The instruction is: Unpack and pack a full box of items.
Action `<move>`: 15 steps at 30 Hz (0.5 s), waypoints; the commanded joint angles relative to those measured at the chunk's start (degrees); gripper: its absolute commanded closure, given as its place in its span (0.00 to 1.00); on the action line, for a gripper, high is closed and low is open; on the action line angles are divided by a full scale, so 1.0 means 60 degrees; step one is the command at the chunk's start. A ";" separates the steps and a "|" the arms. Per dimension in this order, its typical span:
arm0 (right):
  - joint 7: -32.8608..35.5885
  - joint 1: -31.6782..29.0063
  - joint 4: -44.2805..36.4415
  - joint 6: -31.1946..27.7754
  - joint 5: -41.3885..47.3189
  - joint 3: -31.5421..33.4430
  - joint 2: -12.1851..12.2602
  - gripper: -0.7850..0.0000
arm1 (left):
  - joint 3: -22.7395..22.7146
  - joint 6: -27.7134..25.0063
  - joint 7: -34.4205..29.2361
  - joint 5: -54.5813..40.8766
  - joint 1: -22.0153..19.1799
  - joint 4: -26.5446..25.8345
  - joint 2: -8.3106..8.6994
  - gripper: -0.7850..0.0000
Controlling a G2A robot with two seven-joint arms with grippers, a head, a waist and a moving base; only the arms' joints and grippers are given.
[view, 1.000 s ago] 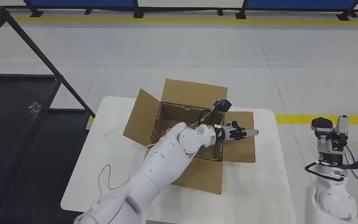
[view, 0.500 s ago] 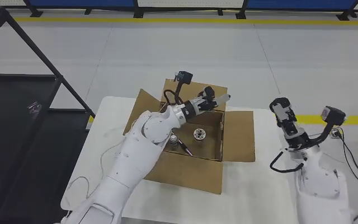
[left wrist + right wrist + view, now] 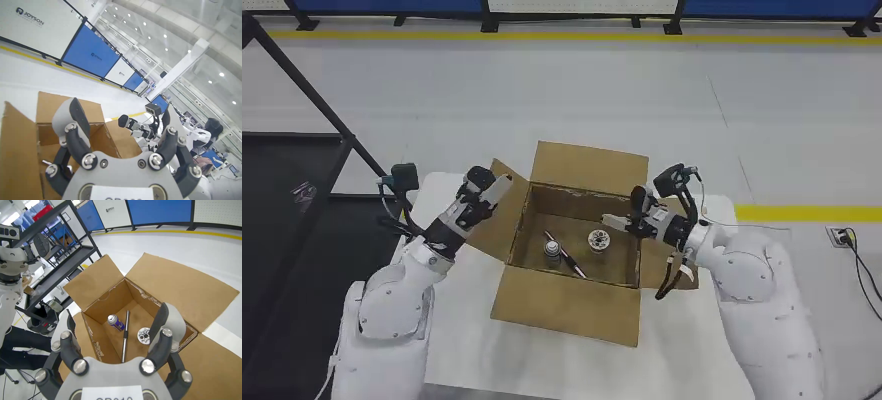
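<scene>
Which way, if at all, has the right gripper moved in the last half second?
Yes: the right gripper moved inward toward the cardboard box, now over its opening.

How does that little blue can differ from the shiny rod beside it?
The spray can is short and stubby; the metal rod is long and thin. The spray can is blue with a white cap; the metal rod is silver with a black band. Both rest side by side inside the cardboard box.
</scene>
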 commanded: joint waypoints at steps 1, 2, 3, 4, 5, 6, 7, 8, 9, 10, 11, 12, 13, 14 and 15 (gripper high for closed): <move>-0.0032 -0.0008 -0.0003 0.0003 0.0007 0.0014 -0.0001 0.00 | 0.0019 -0.0004 -0.0001 0.0005 -0.0019 0.0014 -0.0002 0.00; -0.0032 -0.0008 -0.0003 0.0003 0.0007 0.0014 -0.0001 0.00 | 0.0019 -0.0004 -0.0001 0.0005 -0.0019 0.0014 -0.0002 0.00; -0.0032 -0.0008 -0.0003 0.0003 0.0007 0.0014 -0.0001 0.00 | 0.0019 -0.0004 -0.0001 0.0005 -0.0019 0.0014 -0.0002 0.00; -0.0032 -0.0008 -0.0003 0.0003 0.0007 0.0014 -0.0001 0.00 | 0.0019 -0.0004 -0.0001 0.0005 -0.0019 0.0014 -0.0002 0.00; -0.0032 -0.0008 -0.0003 0.0003 0.0007 0.0014 -0.0001 0.00 | 0.0019 -0.0004 -0.0001 0.0005 -0.0019 0.0014 -0.0002 0.00; -0.0032 -0.0008 -0.0003 0.0003 0.0007 0.0014 -0.0001 0.00 | 0.0019 -0.0004 -0.0001 0.0005 -0.0019 0.0014 -0.0002 0.00; -0.0032 -0.0008 -0.0003 0.0003 0.0007 0.0014 -0.0001 0.00 | 0.0019 -0.0004 -0.0001 0.0005 -0.0019 0.0014 -0.0002 0.00; -0.0032 -0.0008 -0.0003 0.0003 0.0007 0.0014 -0.0001 0.00 | 0.0019 -0.0004 -0.0001 0.0005 -0.0019 0.0014 -0.0002 0.00; 0.0031 -0.0009 -0.0069 -0.0075 -0.0097 -0.0095 -0.0003 0.00 | 0.0019 -0.0004 -0.0001 0.0005 -0.0019 0.0014 -0.0002 0.00; 0.0174 0.0034 -0.0195 -0.0158 -0.0510 -0.0444 -0.0010 0.00 | 0.0014 0.0035 0.0045 -0.0004 0.0005 0.0027 -0.0003 0.00; 0.0329 0.0164 -0.0209 -0.0034 -0.1022 -0.0803 -0.0024 0.00 | -0.0006 0.0194 0.0203 -0.0072 0.0062 0.0068 -0.0002 0.00; 0.0526 0.0351 -0.0171 0.0198 -0.1645 -0.1183 -0.0044 0.00 | -0.0035 0.0369 0.0308 -0.0204 0.0077 0.0127 0.0001 0.00; 0.0703 0.0525 -0.0107 0.0427 -0.2143 -0.1592 -0.0076 0.00 | -0.0100 0.0522 0.0397 -0.0383 0.0070 0.0185 0.0008 0.00; 0.0920 0.0723 0.0003 0.0521 -0.2544 -0.2033 -0.0115 0.00 | -0.0177 0.0661 0.0436 -0.0583 0.0071 0.0238 0.0017 0.00; 0.1066 0.0935 0.0155 0.0608 -0.2925 -0.2434 -0.0157 0.00 | -0.0280 0.0781 0.0447 -0.0755 0.0082 0.0279 0.0032 0.00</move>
